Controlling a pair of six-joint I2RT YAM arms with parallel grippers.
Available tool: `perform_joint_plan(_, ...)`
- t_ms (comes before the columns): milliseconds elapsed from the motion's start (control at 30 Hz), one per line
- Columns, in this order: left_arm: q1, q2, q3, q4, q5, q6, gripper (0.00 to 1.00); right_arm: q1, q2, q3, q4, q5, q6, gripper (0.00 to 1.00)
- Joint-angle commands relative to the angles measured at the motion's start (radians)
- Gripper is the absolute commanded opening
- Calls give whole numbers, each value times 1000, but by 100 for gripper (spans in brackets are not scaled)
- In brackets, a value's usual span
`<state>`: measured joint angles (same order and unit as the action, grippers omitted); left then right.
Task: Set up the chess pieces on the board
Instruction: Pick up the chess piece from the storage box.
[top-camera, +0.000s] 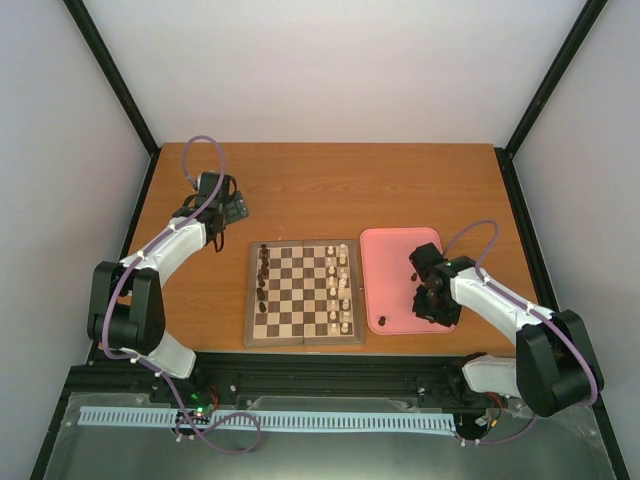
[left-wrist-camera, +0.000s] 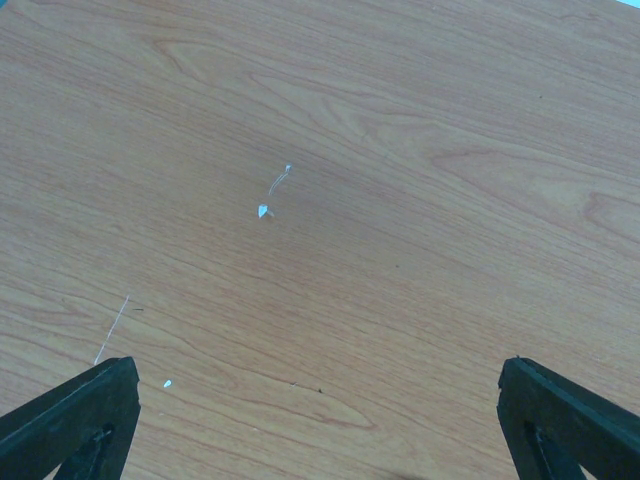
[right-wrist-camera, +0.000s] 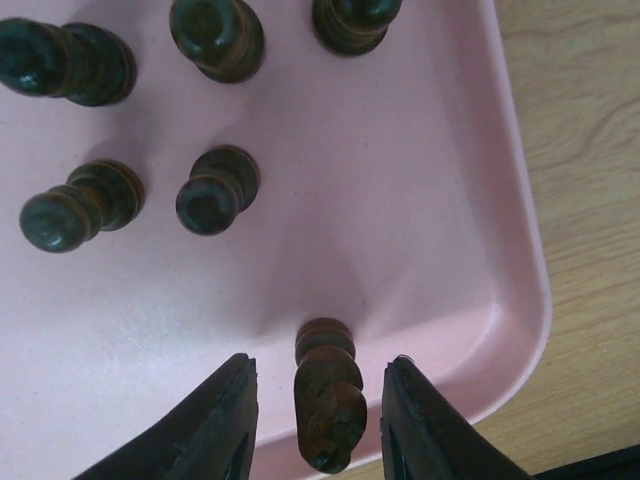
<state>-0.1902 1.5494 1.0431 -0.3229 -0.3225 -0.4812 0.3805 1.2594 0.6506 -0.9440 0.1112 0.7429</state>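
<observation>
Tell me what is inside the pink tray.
Dark chess pieces: the right wrist view shows five, plus one between the open right fingers. From above, the right arm covers part of the pink tray, hiding any others.

The wooden table (top-camera: 400, 190) carries the board (top-camera: 303, 293) beside a pink tray (top-camera: 390, 272).

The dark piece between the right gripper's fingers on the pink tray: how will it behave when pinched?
Probably stiff: the dark piece looks like turned wood. Its rounded profile may slip or twist in the right gripper. Likely light: it is small beside the pink tray.
</observation>
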Motion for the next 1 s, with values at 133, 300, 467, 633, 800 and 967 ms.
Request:
perform_joint_plan(133,-6,12,40,0,-13,16,100,-19,-1,-5,18,-7,-4,31)
perform_joint_plan(300,-6,9,38,-2,-13,15,100,-20,-11,-13,17,-4,-3,28)
perform_joint_plan(467,-6,2,33,-1,-17,15,100,-19,-17,-25,24,-4,-4,17)
perform_joint_plan(633,-6,-2,33,-2,-19,13,100,-19,-26,-24,33,-14,-9,8)
perform_joint_plan(800,-6,-3,34,-8,-24,13,100,-19,-62,4,7,-27,-19,4)
perform_joint_plan(967,-6,-4,36,-10,-24,15,100,-6,-123,90,-53,-25,-31,3)
